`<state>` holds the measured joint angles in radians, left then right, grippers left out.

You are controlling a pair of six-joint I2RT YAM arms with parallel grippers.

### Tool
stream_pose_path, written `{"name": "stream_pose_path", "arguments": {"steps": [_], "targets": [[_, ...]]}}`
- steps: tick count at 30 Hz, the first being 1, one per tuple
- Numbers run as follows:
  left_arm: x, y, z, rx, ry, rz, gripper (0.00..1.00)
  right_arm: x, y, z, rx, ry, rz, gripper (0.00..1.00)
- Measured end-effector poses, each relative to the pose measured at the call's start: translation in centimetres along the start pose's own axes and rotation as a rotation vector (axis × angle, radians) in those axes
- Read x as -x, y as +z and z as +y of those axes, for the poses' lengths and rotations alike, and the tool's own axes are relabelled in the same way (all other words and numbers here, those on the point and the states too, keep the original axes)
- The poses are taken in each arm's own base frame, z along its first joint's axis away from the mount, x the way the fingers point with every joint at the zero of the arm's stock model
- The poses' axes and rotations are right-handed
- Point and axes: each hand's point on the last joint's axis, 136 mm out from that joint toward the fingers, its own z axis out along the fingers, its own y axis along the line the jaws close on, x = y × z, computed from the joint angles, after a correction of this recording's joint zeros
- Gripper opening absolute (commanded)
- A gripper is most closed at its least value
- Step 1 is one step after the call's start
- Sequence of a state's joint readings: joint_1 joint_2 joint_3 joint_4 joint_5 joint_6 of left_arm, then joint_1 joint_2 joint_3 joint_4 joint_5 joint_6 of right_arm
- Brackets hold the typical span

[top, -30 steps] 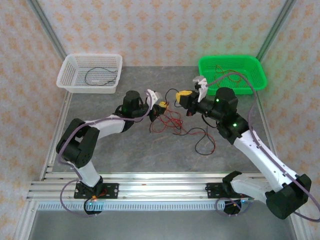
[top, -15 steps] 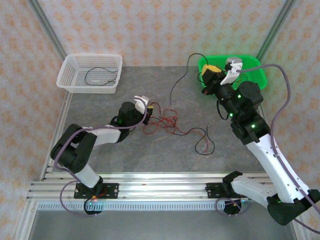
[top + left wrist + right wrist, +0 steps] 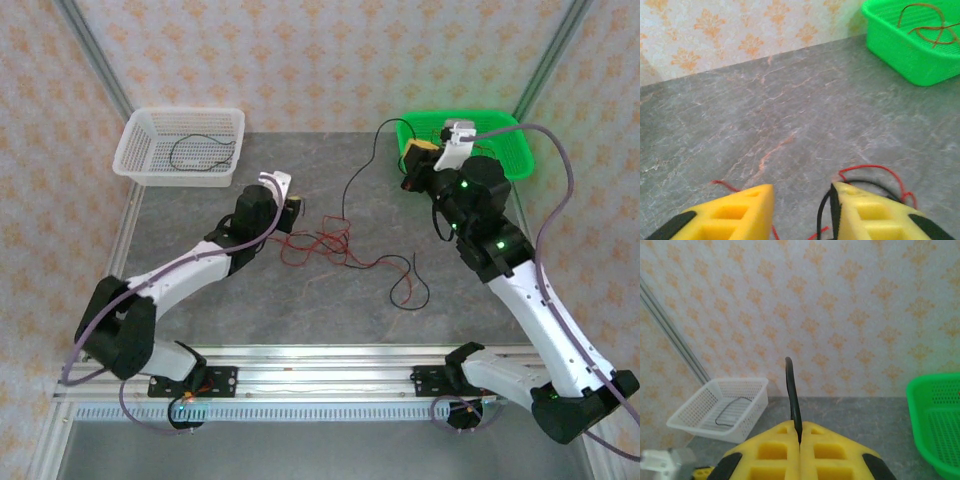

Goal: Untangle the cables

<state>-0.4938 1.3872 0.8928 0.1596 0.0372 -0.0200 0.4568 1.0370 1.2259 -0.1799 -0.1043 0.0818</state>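
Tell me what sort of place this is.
Probably a robot test cell: a left arm and right arm bolted to an aluminium rail, a grey table boxed in by wallpapered panels, plus a white basket and green basket.

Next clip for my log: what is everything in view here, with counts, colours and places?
white basket: 1, white, table's far left.
green basket: 1, green, table's far right.
red cables: several, red, tangled mid-table; more in green basket.
black cable: 1, black, pinched in right claw, trailing toward the tangle.
other black cables: 2, black, one in white basket, one looped right of tangle.
table: 1, grey marbled.
left claw: 1, yellow, open over the tangle.
right claw: 1, yellow, shut, by green basket.
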Motion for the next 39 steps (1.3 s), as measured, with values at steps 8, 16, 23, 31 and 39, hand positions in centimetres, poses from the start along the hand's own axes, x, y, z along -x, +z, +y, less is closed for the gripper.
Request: {"name": "stream_pose_path", "arguments": {"steps": [8,16,23,31,39], "targets": [[5.1,-7.1,-3.3,-0.207,-0.087,-0.062,0.62,-5.6,2.4,0.3,0.049,-0.023,0.184,0.0],[6.2,-11.0,-7.3,-0.443,-0.042,-0.084,0.64,-10.8,3.6,2.9,0.244,-0.077,0.374,0.0],[7.3,-11.1,-9.7,-0.568,0.142,-0.103,0.65,-14.2,2.8,5.2,0.442,-0.179,0.511,0.0],[8.5,-9.5,-11.4,-0.642,0.285,-0.107,0.69,-11.5,1.3,8.5,0.648,-0.27,0.468,0.0],[8.3,-8.2,-10.8,-0.584,0.353,-0.106,0.41,-12.0,0.4,9.2,0.717,-0.284,0.501,0.0]]}}
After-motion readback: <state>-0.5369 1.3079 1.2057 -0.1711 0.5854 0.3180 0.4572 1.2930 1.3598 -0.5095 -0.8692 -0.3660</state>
